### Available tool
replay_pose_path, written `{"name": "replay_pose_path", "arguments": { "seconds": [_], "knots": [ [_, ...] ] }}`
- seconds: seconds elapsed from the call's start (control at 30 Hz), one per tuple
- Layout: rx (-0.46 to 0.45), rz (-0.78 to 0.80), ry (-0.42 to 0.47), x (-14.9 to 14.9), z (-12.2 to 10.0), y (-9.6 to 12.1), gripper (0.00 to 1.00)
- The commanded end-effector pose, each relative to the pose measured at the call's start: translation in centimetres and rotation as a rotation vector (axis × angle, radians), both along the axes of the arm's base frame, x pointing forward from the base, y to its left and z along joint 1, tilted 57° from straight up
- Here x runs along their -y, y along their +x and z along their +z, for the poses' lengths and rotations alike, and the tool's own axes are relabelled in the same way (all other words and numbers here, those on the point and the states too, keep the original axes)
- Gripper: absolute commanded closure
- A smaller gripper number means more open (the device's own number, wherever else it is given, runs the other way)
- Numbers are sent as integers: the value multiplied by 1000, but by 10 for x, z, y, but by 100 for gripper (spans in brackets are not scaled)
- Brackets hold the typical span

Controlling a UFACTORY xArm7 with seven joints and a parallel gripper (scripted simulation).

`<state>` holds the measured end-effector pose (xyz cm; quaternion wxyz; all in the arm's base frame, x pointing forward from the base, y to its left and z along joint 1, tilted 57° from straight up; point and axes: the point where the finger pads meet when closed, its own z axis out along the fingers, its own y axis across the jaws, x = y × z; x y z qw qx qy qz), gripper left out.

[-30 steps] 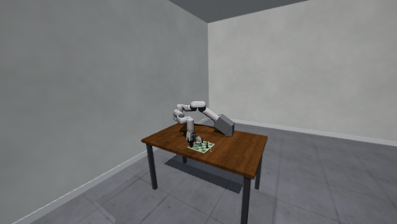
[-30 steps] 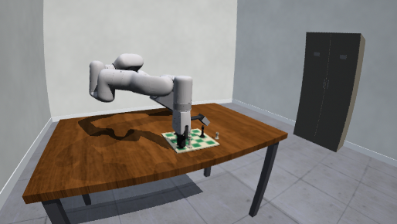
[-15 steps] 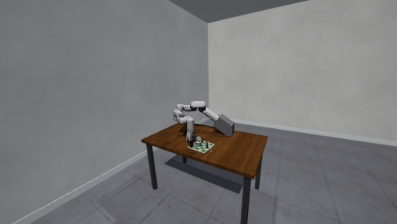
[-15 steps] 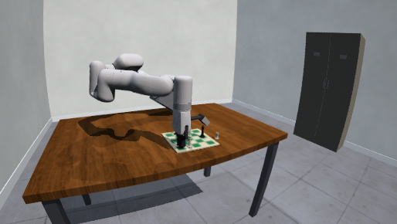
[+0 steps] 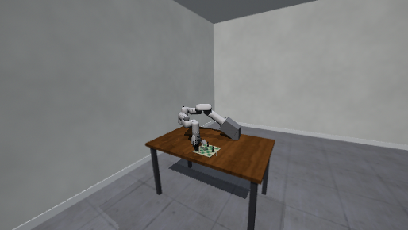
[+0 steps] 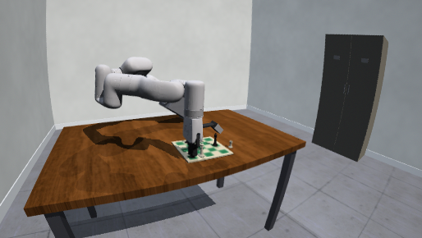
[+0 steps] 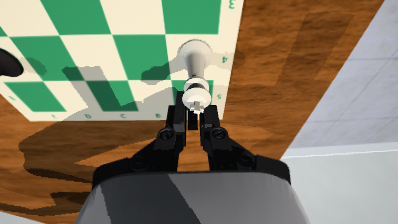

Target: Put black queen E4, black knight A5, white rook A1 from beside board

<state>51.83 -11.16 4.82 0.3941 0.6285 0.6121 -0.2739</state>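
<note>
Wooden tabletop lit. Tool narrow, apparently gripping black knight beside white king. Placement at A5; next: release, rise straight.

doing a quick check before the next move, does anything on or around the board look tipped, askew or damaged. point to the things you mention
Nothing clearly stands out. The white king [image 7: 195,60] stands upright on A4 of the chessboard [image 7: 89,47], close in front of the gripper [image 7: 192,103]. What the fingers hide on A5 cannot be judged.
</note>
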Motion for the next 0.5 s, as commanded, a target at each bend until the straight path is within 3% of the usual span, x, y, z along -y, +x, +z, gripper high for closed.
{"name": "replay_pose_path", "arguments": {
  "seconds": [0.0,0.17,0.2,0.47],
  "knots": [
    [2,4,2,-3,1,1,78],
    [2,4,2,-3,1,1,70],
    [2,4,2,-3,1,1,63],
    [2,4,2,-3,1,1,63]
  ]
}}
